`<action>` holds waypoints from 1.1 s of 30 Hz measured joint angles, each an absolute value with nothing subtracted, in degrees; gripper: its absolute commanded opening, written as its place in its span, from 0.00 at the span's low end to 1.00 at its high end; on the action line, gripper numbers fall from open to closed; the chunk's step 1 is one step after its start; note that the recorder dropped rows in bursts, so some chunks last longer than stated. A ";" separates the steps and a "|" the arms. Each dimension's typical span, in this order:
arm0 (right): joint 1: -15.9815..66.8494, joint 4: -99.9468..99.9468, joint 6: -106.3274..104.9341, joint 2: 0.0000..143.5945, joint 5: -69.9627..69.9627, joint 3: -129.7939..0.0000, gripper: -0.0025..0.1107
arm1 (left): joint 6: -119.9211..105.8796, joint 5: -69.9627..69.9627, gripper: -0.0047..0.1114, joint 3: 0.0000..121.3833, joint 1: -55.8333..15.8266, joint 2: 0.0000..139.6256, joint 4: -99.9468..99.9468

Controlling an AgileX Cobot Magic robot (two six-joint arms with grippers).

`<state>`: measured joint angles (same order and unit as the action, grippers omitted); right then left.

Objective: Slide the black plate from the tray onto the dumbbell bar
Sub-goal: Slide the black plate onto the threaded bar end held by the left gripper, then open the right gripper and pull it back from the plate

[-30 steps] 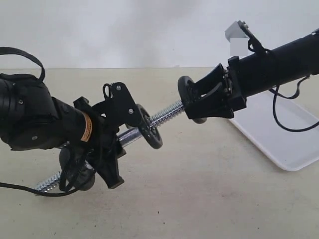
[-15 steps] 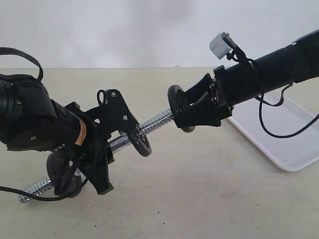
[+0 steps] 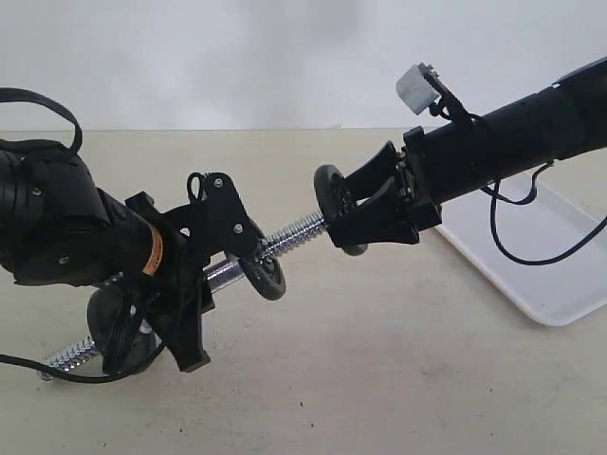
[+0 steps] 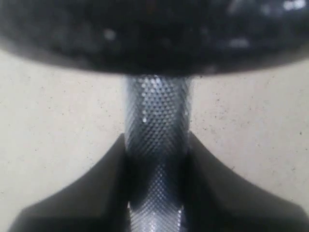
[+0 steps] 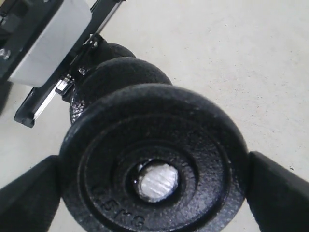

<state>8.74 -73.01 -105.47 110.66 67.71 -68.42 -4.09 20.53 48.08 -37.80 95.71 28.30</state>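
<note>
My left gripper (image 3: 212, 277) is shut on the middle of the dumbbell bar (image 3: 289, 233), which tilts up to the right. Its jaws press both sides of the knurled dumbbell bar (image 4: 157, 116) in the left wrist view. One black disc (image 3: 266, 275) sits on the bar beside that grip, and another (image 3: 121, 327) is near its low end. My right gripper (image 3: 347, 214) is shut on the black plate (image 3: 330, 199) at the bar's upper threaded end. In the right wrist view the bar's tip (image 5: 155, 182) shows inside the centre hole of the black plate (image 5: 193, 145). The tray (image 3: 536, 270) lies at the right.
The beige table top (image 3: 379, 379) stretches under both arms. A cable (image 3: 512, 248) loops from the right arm over the tray. The left arm's bulky black body (image 3: 57, 223) fills the left side, with its cable trailing at the lower left.
Both arms have shifted left together. The bar's low end has dropped toward the table, and the right gripper with the plate has followed the bar's upper end, slightly nearer the inner disc.
</note>
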 measured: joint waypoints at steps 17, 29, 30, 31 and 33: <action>9.21 -72.18 -104.75 110.66 69.37 -67.99 0.02 | -8.44 16.82 0.08 48.57 -37.69 95.71 32.74; 9.94 -73.27 -103.38 110.66 68.51 -67.99 0.02 | -6.67 14.64 0.08 48.57 -37.69 95.71 29.59; 10.44 -73.50 -103.38 110.66 68.18 -67.99 0.02 | -6.67 14.64 0.08 48.57 -37.69 95.71 28.55; 10.76 -73.92 -103.26 110.66 67.89 -67.99 0.02 | -6.67 14.76 0.08 48.57 -37.69 95.71 27.47; 11.68 -74.30 -103.26 110.66 67.45 -67.99 0.02 | -6.80 15.10 0.08 48.57 -37.90 95.71 25.28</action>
<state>11.68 -74.30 -103.26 110.66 67.45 -67.99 -6.80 15.10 48.57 -37.90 95.71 25.28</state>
